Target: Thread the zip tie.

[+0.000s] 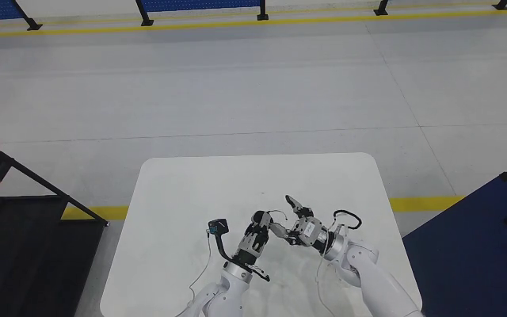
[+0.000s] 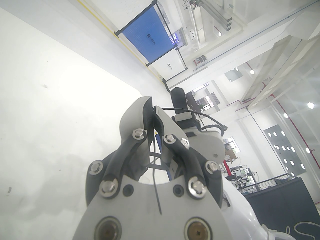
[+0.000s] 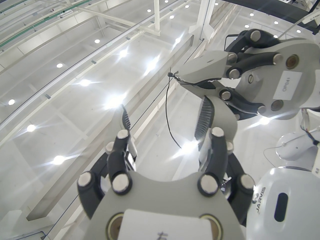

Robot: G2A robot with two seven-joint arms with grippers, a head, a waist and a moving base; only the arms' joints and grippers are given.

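The white rounded-corner worktop carries nothing that touches the task's thing. Both arms hang above it, near the middle of the edge closest to the robot.

The left gripper, with pale grey fingers on black linkages, has its fingers pressed together on the thin black plastic zip tie. The strap is pinched between the dark ribbed pads close to the tips. In the left wrist view its long free end runs back from the pinch, down between the linkages and across the gripper's grey palm plate.

In the right wrist view the other part of the tie leaves the tips of the left gripper. A small dark knob sits just past the tips, and from there the strap hangs in a slack curve, in the air and clear of the worktop.

The right gripper, of the same make, has its fingers spread wide. The hanging strap lies between its two ribbed pads and touches neither of them. One of its fingers reaches up close under the left gripper's lower finger. I cannot tell whether these two fingers touch.
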